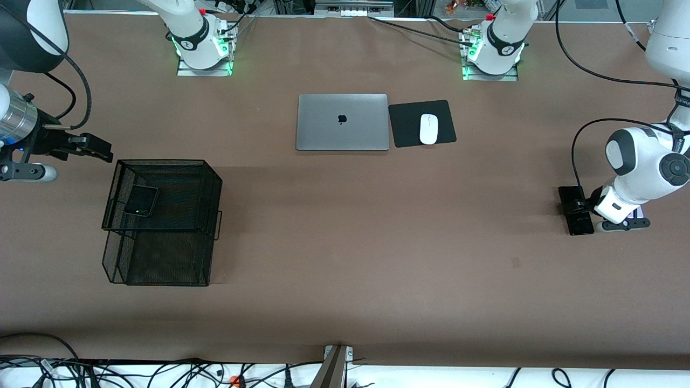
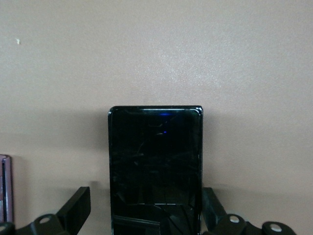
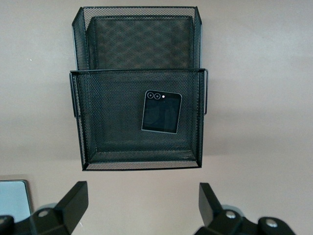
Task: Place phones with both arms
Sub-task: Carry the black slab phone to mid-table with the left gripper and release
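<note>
Glossy black phone (image 2: 155,166); black wire-mesh tray (image 3: 112,122); matt table (image 1: 345,242).

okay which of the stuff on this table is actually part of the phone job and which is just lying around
Job: small black phone in the mesh tray; long black phone between the left gripper fingers; lavender phone; right gripper, open.
Lying about: laptop, mouse, mouse pad.

White arms (image 1: 641,167), black joint caps

Both tools (image 2: 146,215) (image 3: 142,205) apparently open, left low.
</note>
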